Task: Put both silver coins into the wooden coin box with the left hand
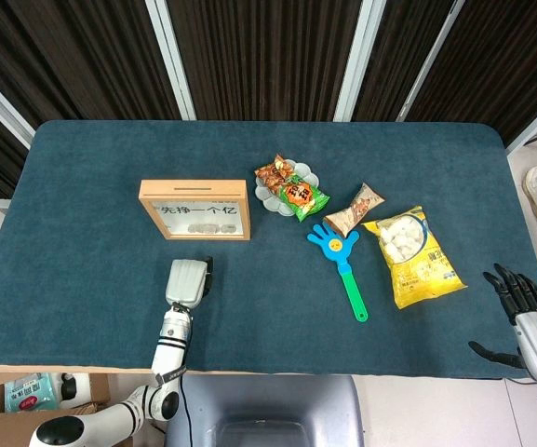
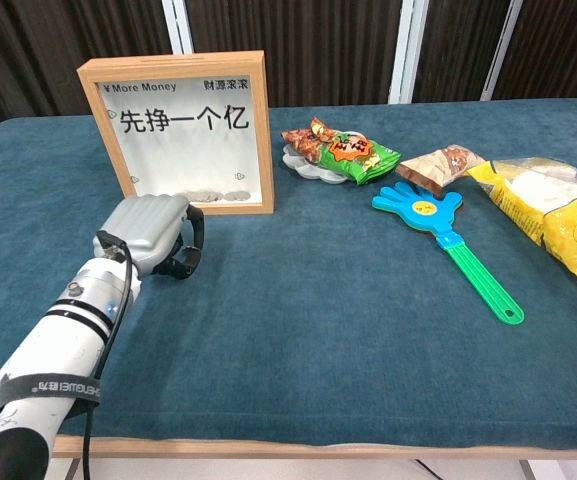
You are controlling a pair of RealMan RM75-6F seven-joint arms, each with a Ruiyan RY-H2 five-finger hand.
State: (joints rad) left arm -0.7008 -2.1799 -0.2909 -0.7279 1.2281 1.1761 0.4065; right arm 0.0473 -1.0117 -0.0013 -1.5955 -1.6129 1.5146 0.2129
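**Coins in the box, left hand curled in front of it**

The wooden coin box (image 2: 176, 134) stands upright on the blue tabletop (image 1: 91, 214), its glass front printed with dark characters. Along the bottom of the glass lies a row of silver coins (image 2: 206, 197) — they sit inside the box, though how many cannot be told. A dark slot shows in the box's top edge in the head view.

Just in front of the box, slightly toward its left end, the left hand (image 2: 153, 232) rests on the cloth with its grey back upward and its fingers (image 2: 190, 255) curled under — closed together, and nothing can be seen held in them. It is near the box but not touching it. Its white-and-black forearm runs back to the near edge of the tabletop.

To the right of the box sits a pale plate (image 1: 270, 194) with orange and green snack packets (image 2: 343, 147) on it. Further right of the box lies a brown packet (image 1: 354, 209), then a yellow bag (image 1: 410, 254) of white pieces. A blue hand-shaped clapper (image 1: 340, 258) with a green handle lies in front of the brown packet.

Well to the right of the box, past the yellow bag at the tabletop's near right corner, the right hand (image 1: 519, 307) hangs with its dark fingers spread apart, holding nothing; only the head view shows it.
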